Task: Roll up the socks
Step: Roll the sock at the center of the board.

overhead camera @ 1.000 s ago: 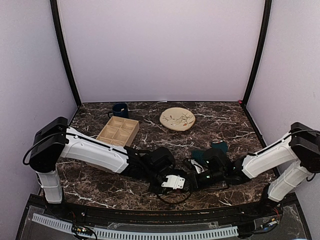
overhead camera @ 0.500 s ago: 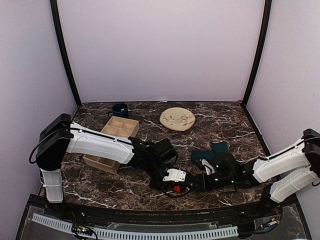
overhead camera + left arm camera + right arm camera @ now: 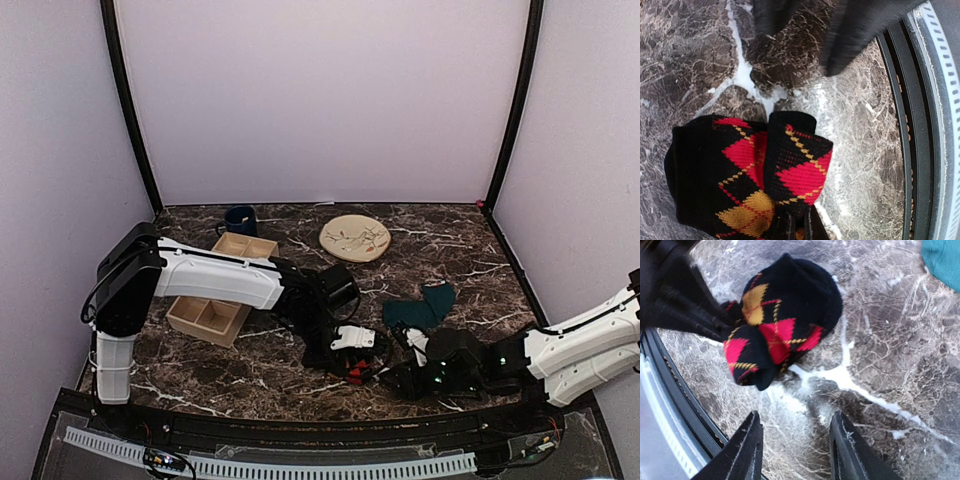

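two sock pairs on the marble tabletop (image 3: 450, 250); teal socks (image 3: 420, 308) lie flat behind the right hand (image 3: 796, 432); argyle socks (image 3: 745, 185) bunched near the front edge, pinched by the left hand (image 3: 799, 223); right hand parted, just beside them

1 argyle bundle (image 3: 765, 170), 1 teal bundle (image 3: 420, 308), 1 mug (image 3: 240, 220), 1 plate (image 3: 355, 238), 1 tray (image 3: 205, 330).

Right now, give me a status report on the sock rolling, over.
Left fingers pinched shut on the argyle sock, bunched near the front rail. Right fingers open, empty, short of it. Teal sock apart, unrolled.
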Controlling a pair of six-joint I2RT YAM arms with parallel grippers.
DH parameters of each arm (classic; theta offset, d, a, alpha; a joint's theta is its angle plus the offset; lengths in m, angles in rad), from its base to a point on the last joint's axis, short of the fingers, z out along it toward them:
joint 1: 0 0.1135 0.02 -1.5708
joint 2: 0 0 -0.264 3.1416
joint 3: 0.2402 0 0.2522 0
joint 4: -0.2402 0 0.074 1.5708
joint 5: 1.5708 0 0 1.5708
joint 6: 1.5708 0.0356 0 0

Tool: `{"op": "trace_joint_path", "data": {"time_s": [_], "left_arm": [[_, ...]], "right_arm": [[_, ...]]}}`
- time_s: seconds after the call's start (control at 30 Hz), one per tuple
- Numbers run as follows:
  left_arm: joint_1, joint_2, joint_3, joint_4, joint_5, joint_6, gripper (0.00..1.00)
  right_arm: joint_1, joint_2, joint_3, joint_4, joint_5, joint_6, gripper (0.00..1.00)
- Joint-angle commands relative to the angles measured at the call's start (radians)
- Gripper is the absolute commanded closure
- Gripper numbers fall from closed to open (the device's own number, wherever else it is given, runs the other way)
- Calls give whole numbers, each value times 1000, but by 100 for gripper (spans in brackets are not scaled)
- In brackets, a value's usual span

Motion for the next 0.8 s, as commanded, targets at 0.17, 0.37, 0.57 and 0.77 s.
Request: {"op": "trace_joint_path", "data": {"time_s": [0.17, 0.37, 0.57, 0.77], "left_arm": [[70, 39, 67, -144, 122, -40, 100], [98, 62, 95, -171, 179, -45, 100], [121, 90, 121, -203, 242, -46, 100], [134, 111, 139, -229, 286, -44, 100]], "right_arm": [[218, 49, 95, -77, 355, -73, 58], [349, 175, 210, -124, 529, -176, 56], [388, 305, 303, -148, 598, -281, 55], [392, 361, 333, -108, 590, -444, 57]]}}
